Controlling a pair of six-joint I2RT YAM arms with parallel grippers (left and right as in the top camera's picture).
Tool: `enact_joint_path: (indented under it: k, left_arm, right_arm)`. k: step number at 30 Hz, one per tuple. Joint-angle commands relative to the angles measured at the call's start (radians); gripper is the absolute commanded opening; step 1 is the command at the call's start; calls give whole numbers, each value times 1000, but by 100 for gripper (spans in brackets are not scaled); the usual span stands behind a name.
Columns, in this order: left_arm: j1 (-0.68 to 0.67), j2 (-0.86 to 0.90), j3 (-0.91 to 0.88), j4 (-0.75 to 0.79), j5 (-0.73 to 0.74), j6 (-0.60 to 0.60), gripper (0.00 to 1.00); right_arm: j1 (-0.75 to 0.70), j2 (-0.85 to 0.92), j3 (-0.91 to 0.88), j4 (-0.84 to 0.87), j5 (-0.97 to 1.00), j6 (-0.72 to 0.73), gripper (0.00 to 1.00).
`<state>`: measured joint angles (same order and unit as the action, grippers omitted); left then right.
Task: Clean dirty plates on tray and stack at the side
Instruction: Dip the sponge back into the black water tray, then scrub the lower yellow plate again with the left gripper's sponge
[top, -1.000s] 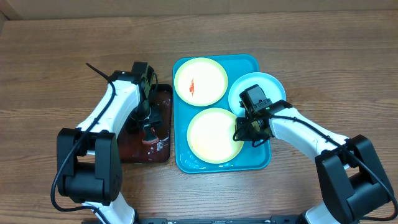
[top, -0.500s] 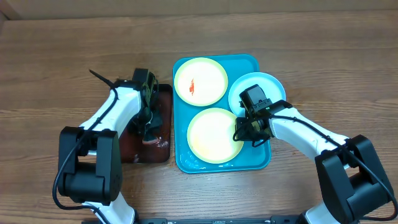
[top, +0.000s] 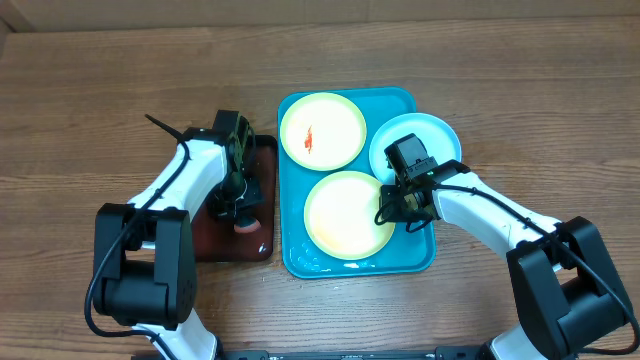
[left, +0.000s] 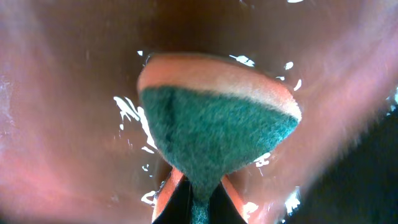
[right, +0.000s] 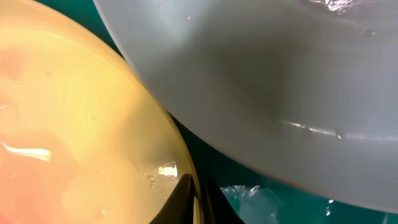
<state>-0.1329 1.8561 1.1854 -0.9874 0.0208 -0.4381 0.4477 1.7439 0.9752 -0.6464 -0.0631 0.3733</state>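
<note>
The turquoise tray (top: 420, 256) holds two pale yellow-green plates. The far plate (top: 322, 130) carries a red smear; the near plate (top: 345, 215) looks clean. A white-bluish plate (top: 432, 140) rests on the tray's right rim. My right gripper (top: 391, 214) is shut on the near plate's right edge. In the right wrist view its fingers (right: 198, 200) pinch the yellow rim (right: 74, 112) just under the white plate (right: 280, 74). My left gripper (top: 239, 210) is shut on a sponge (left: 217, 118), green on orange, over the wet black tray.
A small black tray (top: 215, 238) with a reddish-brown wet inside lies left of the turquoise tray, touching it. Bare wooden table (top: 100, 80) surrounds both. Both arms reach in from the front edge.
My left gripper has closed on the sponge in the black tray. The near yellow-green plate has shifted a little in the right gripper's hold.
</note>
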Motion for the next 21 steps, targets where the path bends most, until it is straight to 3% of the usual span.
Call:
enact_joint_path:
  k: [1, 8, 13, 21]
  left_arm:
    - [-20, 13, 122, -57, 64, 20, 4]
    - [-174, 13, 284, -122, 130, 15, 4]
    - [-301, 33, 277, -47, 145, -93, 4]
    - [-399, 187, 269, 33, 363, -224, 4]
  right_arm:
    - [-7, 22, 9, 18, 115, 35, 6]
    - [-7, 22, 9, 13, 114, 35, 6]
    - [-7, 22, 9, 13, 114, 35, 6]
    - [-7, 22, 9, 6, 114, 35, 6]
